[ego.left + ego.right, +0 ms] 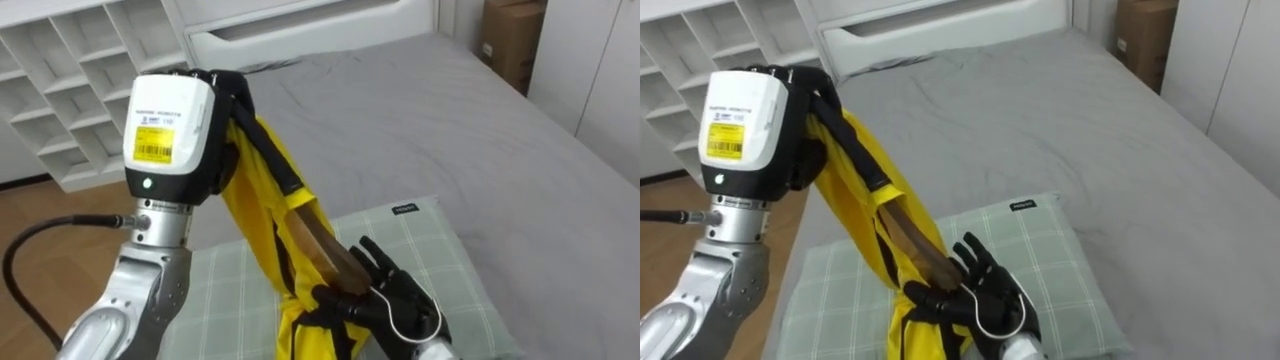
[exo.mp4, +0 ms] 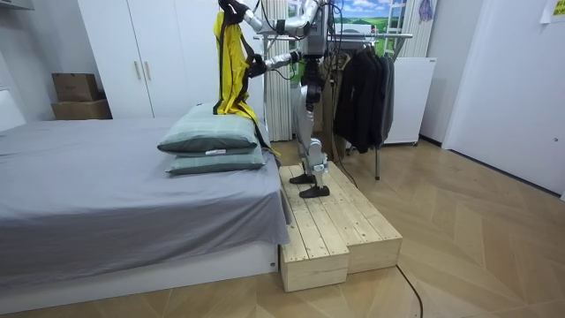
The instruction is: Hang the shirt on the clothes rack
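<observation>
Yellow and black meet at ten o'clock in the eye views. There your robot's left arm is raised, forearm climbing from seven o'clock, and its left hand [image 1: 226, 88] sits behind the white wrist housing. What you can see of that hand is clenched on the top of the yellow garment [image 1: 262, 190].

From that grip the garment falls slantwise towards six o'clock, black-trimmed along its edge and bunched into folds at the bottom. A wooden hanger [image 1: 325, 248] lies inside the cloth, its brown arm showing through the opening and sloping down to five o'clock.

The right hand [image 1: 400, 295] at five o'clock is open against the hanger's lower end, upper fingers partly spread, and the wire hook [image 1: 400, 318] curves across its palm.

Beneath both lies a green checked pillow [image 1: 440, 250] on the grey bed [image 1: 450, 110].

In the room view the robot stands upright on a wooden platform [image 2: 331, 225] beside the bed. It holds the garment high above the stacked pillows, with a clothes rack [image 2: 362, 88] just behind it at one o'clock.
</observation>
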Robot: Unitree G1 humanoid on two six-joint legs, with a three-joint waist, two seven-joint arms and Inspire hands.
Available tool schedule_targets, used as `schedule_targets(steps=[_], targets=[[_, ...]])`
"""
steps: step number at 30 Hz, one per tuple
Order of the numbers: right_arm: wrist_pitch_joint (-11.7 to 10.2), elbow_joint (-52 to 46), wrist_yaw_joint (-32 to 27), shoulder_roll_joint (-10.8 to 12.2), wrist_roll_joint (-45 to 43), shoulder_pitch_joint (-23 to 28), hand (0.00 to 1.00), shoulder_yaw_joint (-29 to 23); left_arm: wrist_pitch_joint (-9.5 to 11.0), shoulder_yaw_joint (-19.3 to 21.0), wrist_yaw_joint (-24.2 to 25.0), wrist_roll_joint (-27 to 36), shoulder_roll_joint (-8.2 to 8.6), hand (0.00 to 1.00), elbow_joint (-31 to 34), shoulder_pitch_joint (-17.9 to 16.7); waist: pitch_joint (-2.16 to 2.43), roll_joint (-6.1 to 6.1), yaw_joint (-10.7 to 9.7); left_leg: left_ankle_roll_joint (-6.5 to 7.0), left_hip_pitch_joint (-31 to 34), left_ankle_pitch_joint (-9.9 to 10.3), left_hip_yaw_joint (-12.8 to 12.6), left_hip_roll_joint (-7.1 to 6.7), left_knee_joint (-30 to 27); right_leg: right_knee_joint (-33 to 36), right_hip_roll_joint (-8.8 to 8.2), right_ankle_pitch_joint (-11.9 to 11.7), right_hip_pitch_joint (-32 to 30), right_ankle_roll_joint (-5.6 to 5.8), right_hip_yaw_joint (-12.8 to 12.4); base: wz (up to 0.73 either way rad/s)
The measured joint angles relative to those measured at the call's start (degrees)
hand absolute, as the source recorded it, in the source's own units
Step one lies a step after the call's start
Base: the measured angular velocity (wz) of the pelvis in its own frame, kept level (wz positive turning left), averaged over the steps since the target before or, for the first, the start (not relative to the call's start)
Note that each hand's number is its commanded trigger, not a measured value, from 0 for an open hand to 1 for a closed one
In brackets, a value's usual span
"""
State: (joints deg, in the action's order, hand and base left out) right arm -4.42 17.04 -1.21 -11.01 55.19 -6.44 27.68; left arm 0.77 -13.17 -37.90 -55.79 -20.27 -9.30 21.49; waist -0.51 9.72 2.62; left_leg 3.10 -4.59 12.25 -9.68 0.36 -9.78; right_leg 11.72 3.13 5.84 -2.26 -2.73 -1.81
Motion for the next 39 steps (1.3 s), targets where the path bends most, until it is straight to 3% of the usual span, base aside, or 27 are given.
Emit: schedule_targets(steps=[5,7,9,14,18,29,30,31,33,36,39], targets=[[0.0,-2.3,-0.1,0.1,0.0,0.0,0.0,0.2,-0.6,2.1,0.7,0.0,1.83,1.0,-0.2,-0.1,-0.19,-0.52,1.0,0.0,-0.3,0.0,-0.9,0.01,0.1,0.0,-0.01,0.0,0.0,0.04,-0.7,-0.07],[0.0,-2.7,-0.1,0.4,-0.8,0.0,0.0,0.2,-0.6,3.2,0.7,0.0,2.5,1.0,-0.2,-0.8,-0.24,-1.05,1.0,0.0,-0.2,0.0,-1.0,0.01,0.1,0.0,-0.01,0.0,-0.1,0.06,-0.8,-0.02],[0.0,-2.8,-0.1,0.4,-1.7,0.0,0.0,0.2,-1.3,4.4,0.7,0.0,4.48,1.0,-0.2,-2.4,-0.21,-1.77,1.0,0.0,-0.1,0.0,-1.0,0.0,0.1,-0.1,-0.04,0.1,-0.2,0.04,-0.6,0.0],[0.0,-2.8,-1.4,0.5,-1.7,0.0,0.0,-0.4,-2.4,4.3,1.5,1.3,6.28,1.0,-2.1,-3.6,-0.3,-2.93,0.8,0.0,-0.1,0.0,-0.9,-0.02,0.0,-0.1,-0.11,0.1,0.0,0.03,-0.5,0.0],[-0.8,-2.8,-2.1,1.5,-1.7,0.0,0.0,-0.6,-2.6,3.1,3.7,1.9,7.16,1.0,-3.2,-4.0,-0.33,-3.12,0.8,0.01,-0.2,0.0,-0.9,-0.04,0.0,-0.1,-0.15,0.1,0.1,0.03,-0.5,0.0],[-1.4,-2.8,-3.7,1.6,-1.9,0.0,0.0,-0.8,-2.6,3.0,3.8,1.8,7.64,1.0,-3.0,-5.1,-0.34,-3.1,0.8,0.01,-0.1,0.0,-0.4,-0.04,0.1,-0.1,-0.11,0.1,0.1,0.03,-0.1,0.02],[-1.6,-2.8,-3.7,1.6,-2.0,0.0,0.09,-0.8,-2.6,3.0,3.7,1.8,7.63,1.0,-3.0,-5.1,-0.36,-3.14,0.8,0.01,-0.1,0.0,-0.3,-0.04,0.1,-0.1,-0.13,0.1,0.1,0.03,0.0,0.05],[-1.7,-2.8,-3.7,1.6,-2.0,0.0,0.31,-0.8,-2.6,3.0,3.6,1.8,7.63,1.0,-3.0,-5.2,-0.37,-3.15,0.8,0.01,-0.1,0.0,-0.2,-0.04,0.1,-0.1,-0.14,0.1,0.1,0.03,0.1,0.07],[-1.8,-2.8,-4.0,1.6,-2.0,0.0,0.3,-0.6,-2.6,3.0,3.6,1.8,7.63,1.0,-3.0,-5.3,-0.42,-3.22,0.8,0.01,0.0,0.0,0.3,-0.08,0.1,-0.2,-0.19,0.1,0.2,0.03,0.4,0.08],[-1.8,-2.8,-4.1,1.6,-2.0,0.0,0.05,-0.5,-2.8,3.0,3.5,1.7,7.62,1.0,-3.0,-5.4,-0.43,-3.23,0.9,0.01,0.0,0.0,0.5,-0.07,0.1,-0.2,-0.19,0.1,0.2,0.03,0.6,0.04],[-1.8,-2.8,-4.1,1.6,-2.0,0.0,0.0,-0.5,-2.9,3.0,3.5,1.7,7.59,1.0,-3.0,-5.4,-0.45,-3.26,0.9,0.01,0.0,0.0,0.5,-0.07,0.1,-0.2,-0.2,0.1,0.2,0.03,0.6,0.0]])
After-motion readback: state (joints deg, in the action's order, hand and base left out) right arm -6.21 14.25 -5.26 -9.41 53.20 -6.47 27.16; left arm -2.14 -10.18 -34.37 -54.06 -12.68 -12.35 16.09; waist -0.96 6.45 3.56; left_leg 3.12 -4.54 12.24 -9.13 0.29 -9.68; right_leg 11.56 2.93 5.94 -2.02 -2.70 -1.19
